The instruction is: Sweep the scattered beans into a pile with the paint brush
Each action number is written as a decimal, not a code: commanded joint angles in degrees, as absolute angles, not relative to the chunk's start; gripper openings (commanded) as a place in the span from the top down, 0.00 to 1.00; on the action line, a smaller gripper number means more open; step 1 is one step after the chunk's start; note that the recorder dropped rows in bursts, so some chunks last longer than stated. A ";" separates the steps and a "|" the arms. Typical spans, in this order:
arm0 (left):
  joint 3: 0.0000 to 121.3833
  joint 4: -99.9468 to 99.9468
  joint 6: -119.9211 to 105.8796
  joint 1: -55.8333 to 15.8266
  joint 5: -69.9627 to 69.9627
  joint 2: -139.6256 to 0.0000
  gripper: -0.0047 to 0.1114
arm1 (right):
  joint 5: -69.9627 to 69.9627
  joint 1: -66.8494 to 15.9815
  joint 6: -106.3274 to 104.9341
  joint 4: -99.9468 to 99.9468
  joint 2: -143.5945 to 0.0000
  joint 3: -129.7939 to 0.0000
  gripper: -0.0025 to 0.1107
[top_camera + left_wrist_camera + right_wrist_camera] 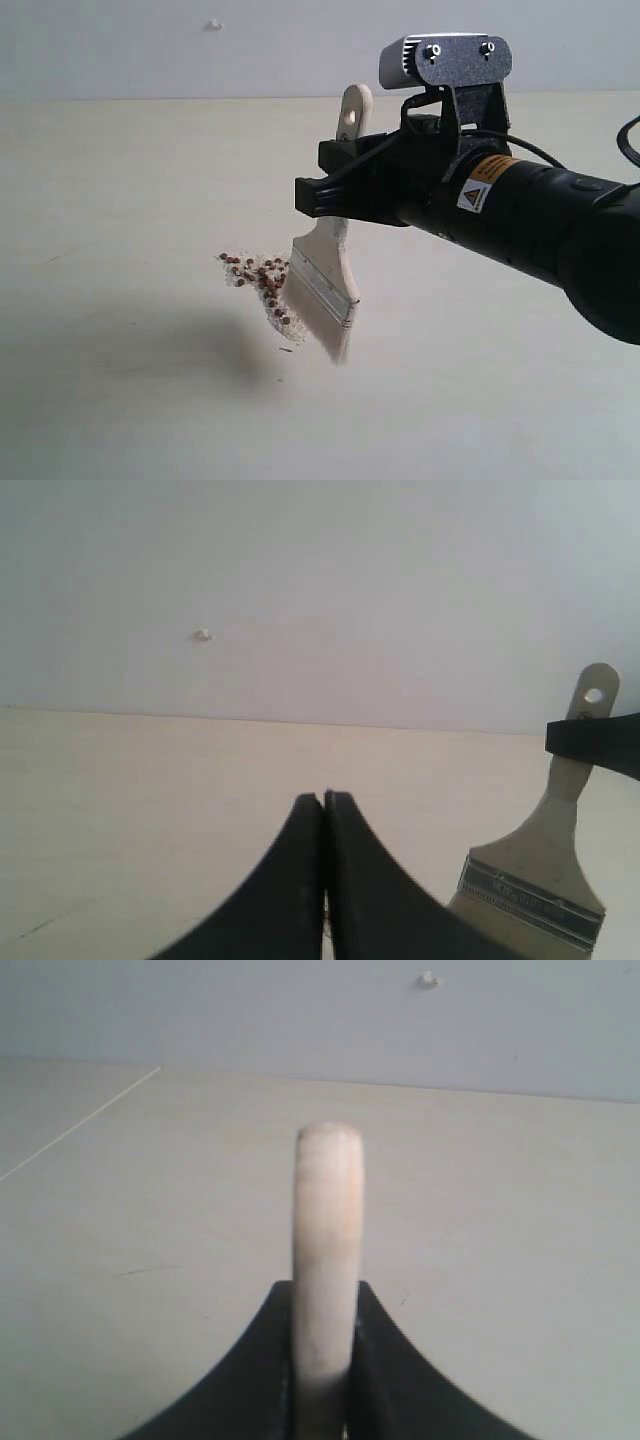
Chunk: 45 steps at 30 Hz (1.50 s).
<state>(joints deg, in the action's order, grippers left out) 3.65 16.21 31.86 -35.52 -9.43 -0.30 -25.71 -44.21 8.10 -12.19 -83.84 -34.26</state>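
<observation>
Reddish-brown beans (262,283) lie in a loose cluster on the pale table, mingled with whitish crumbs. The paint brush (325,285) stands nearly upright just right of them, its off-white bristles above the table beside the cluster. My right gripper (318,196) is shut on the cream handle; its holed end sticks up above the jaws. In the right wrist view the handle (326,1250) rises between the right gripper's (325,1288) two black fingers. My left gripper (323,797) is shut and empty, well above the table, with the paint brush (545,875) off to one side.
The pale table (120,380) spreads all round the beans. A grey wall (150,45) with a small white mark (213,25) stands behind it. The right arm's black body (540,215) reaches in from the right.
</observation>
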 commanded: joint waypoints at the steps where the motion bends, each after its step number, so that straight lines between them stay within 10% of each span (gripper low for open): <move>1: 3.31 16.25 31.73 -35.31 -9.33 0.00 0.96 | -26.54 -43.85 8.10 -11.96 -83.30 -34.02 0.98; 45: 3.31 16.25 31.73 -35.31 -9.33 0.00 0.96 | -38.85 -54.03 -2.46 -43.61 -91.28 -51.17 0.98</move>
<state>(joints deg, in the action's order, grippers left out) 3.65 16.21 31.86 -35.52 -9.43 -0.30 -36.90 -53.90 -0.35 -43.16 -91.35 -49.22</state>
